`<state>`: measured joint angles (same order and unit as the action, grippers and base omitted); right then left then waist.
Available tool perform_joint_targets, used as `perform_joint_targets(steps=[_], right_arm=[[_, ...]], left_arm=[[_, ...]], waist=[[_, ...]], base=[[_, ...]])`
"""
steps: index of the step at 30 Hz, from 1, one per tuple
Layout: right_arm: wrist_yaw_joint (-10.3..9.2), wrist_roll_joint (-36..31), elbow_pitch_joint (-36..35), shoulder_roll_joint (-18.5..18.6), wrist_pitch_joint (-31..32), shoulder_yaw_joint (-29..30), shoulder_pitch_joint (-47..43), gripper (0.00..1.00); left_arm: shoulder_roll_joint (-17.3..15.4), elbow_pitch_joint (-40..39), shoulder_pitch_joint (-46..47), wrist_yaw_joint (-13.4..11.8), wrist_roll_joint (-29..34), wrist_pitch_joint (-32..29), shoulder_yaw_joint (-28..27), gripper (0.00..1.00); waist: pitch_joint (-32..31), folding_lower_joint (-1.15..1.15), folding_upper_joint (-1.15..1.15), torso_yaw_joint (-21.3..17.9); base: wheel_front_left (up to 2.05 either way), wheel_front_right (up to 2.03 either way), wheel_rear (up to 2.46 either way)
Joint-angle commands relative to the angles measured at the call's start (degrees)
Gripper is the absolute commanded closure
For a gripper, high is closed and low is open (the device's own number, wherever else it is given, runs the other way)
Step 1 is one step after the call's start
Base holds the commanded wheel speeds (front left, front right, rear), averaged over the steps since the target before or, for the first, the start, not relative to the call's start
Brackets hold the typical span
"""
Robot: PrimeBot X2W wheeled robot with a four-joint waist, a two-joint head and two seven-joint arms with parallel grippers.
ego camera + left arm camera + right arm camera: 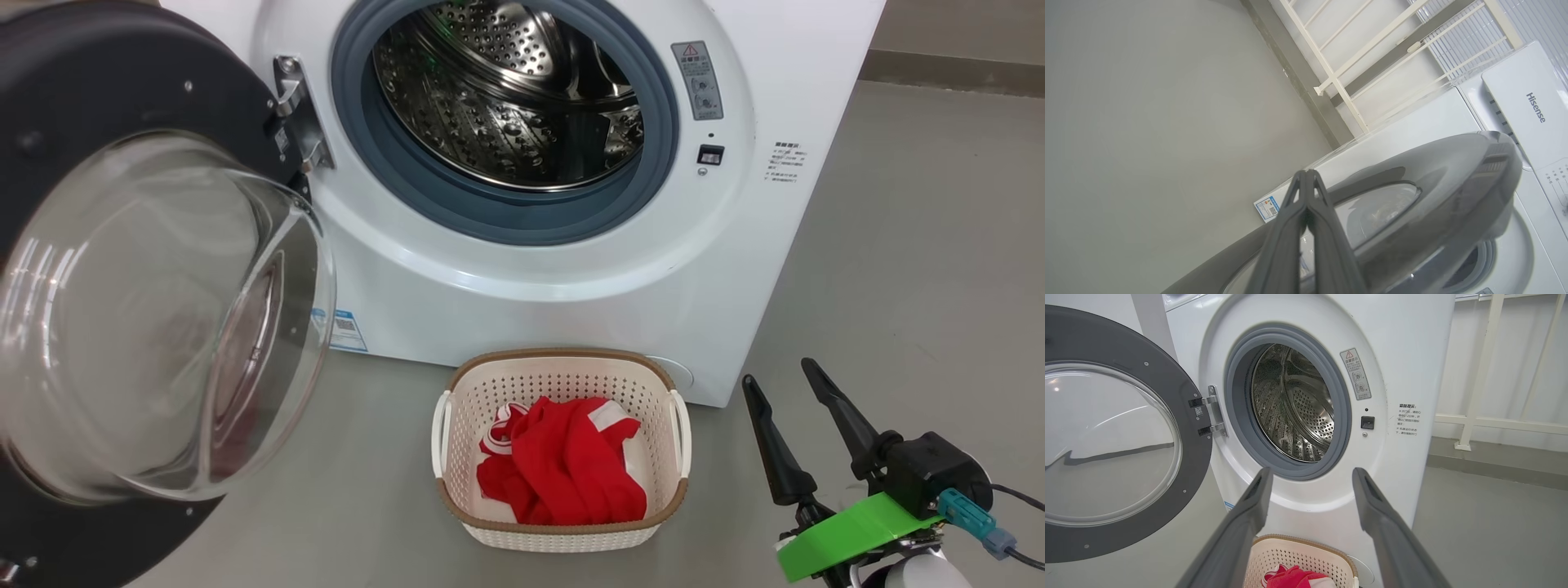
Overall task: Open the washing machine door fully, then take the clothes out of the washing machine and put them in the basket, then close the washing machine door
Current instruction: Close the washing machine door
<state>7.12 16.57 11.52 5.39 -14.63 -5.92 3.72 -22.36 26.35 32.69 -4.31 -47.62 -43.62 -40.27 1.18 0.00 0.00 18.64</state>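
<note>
The white washing machine (571,278) stands ahead, and nothing red shows in the visible part of its steel drum (506,90). Its black-rimmed door (155,318) hangs wide open at the left. The red clothes (563,469) lie bunched in the cream basket (563,532) on the floor before the machine. My right gripper (780,380) is open and holds nothing, low at the right of the basket. In the right wrist view that gripper (1310,477) points at the drum (1294,404), with the door (1122,433), basket (1298,555) and clothes (1290,577) in sight. My left gripper (1307,175) is shut, its fingers lying over the outer face of the door (1433,196).
Grey floor (914,269) spreads to the right of the machine. A cream railing (1478,375) and a wall run behind, right of the machine. The open door takes up the space at the left.
</note>
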Motion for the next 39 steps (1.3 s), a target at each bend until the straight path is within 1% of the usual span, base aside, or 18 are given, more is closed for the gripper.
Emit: perform_joint_targets(steps=[1, 10, 13, 19, 26, 30, 32, 39], right_arm=[[0.36, -0.54, -1.14, 0.38, -0.37, -0.73, 1.92, 0.00], [0.36, -0.79, -1.15, -0.12, -0.37, -0.39, 1.94, 0.00], [0.36, -0.78, -1.11, -0.16, -0.37, -0.32, 1.96, 0.00], [0.36, -0.62, -0.99, -0.26, -0.37, -0.43, 2.05, 0.00], [0.36, -0.33, -0.86, -0.52, -0.37, -0.40, 1.64, 0.00], [0.36, -0.22, -0.66, -0.70, -0.37, -0.60, 1.60, 0.00], [0.36, -0.18, -0.61, -0.74, -0.37, -0.63, 1.59, 0.00], [0.36, 0.00, -0.41, -0.90, -0.37, -0.70, 1.34, 0.00]], left_arm=[[-0.91, -1.08, -1.21, 0.99, -0.73, -1.31, 0.38, 1.00], [1.89, -4.68, -3.15, 3.50, -3.50, -2.67, 0.44, 1.00], [3.31, -6.10, -3.51, 4.28, -4.98, -3.22, 0.32, 1.00], [6.40, -8.74, -3.96, 4.91, -9.20, -5.05, -0.85, 1.00], [10.16, -11.97, -4.29, 4.50, -14.53, -7.23, -2.71, 1.00], [11.90, -13.50, -4.94, 4.40, -16.29, -8.46, -2.85, 1.00], [12.31, -13.95, -5.13, 4.34, -16.58, -8.67, -2.85, 1.00], [15.51, -17.89, -6.86, 3.97, -17.12, -10.02, -1.14, 1.00]], waist=[[0.00, 0.00, 0.00, 0.07], [0.22, 0.00, 0.00, 0.42], [0.29, 0.00, 0.00, 0.57], [0.08, 0.00, 0.00, 0.47], [-0.12, 0.00, 0.00, 0.01], [-0.28, 0.00, 0.00, -0.37], [-0.37, 0.00, 0.00, -0.49], [-1.01, 0.00, 0.00, -1.52]], base=[[0.00, 0.00, 0.00], [0.00, 0.00, 0.00], [0.00, 0.00, 0.00], [0.00, 0.00, 0.00], [0.00, 0.00, 0.00], [0.00, 0.00, 0.00], [0.00, 0.00, 0.00], [0.00, 0.00, 0.00]])
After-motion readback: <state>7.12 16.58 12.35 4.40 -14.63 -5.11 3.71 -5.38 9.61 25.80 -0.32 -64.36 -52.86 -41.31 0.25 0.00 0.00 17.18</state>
